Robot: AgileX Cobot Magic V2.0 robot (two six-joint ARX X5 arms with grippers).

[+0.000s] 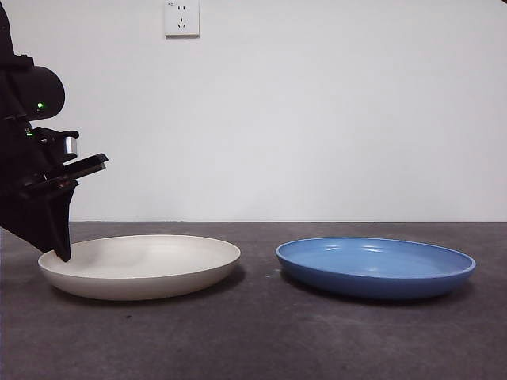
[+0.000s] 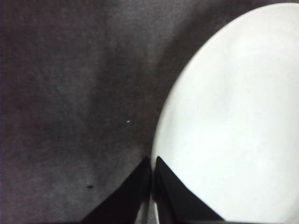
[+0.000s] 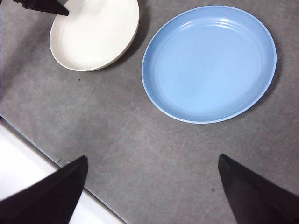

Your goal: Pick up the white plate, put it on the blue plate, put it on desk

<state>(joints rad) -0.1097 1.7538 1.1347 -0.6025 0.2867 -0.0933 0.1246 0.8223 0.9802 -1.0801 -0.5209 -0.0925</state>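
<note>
1. Left gripper (image 1: 63, 255) down at the outer rim of the white plate (image 1: 142, 265), on the side facing the desk's left edge. Jaws nearly together, one each side of the rim with only a thin slit between (reads as pinched on the rim, plate not yet off the desk).
2. White plate flat on the desk (image 1: 253, 332), left half, about midway between front and back edges. Round, so no long axis to line up; all that counts is rim between jaws.
3. Key relation: plate body runs from the jaws toward the desk's centre and the blue plate (image 1: 376, 267), so lift and carry both go that way. Left wrist view confirms: rim line runs straight into the slit between the jaws, cream surface on one side, bare desk on the other.
4. Blue plate flat on the right half, empty, well apart from the white one, strip of bare desk between.
5. Right gripper (image 3: 152, 186) hangs high above the front of the desk, jaws spread wide, nothing held (waiting). Blue plate nearer to it, but white plate plainly the left arm's job.
6. Stage, as a judgement: grasp set, lift next. Thin rim pinch on a wide plate likely to sag or slip when raised.
</note>
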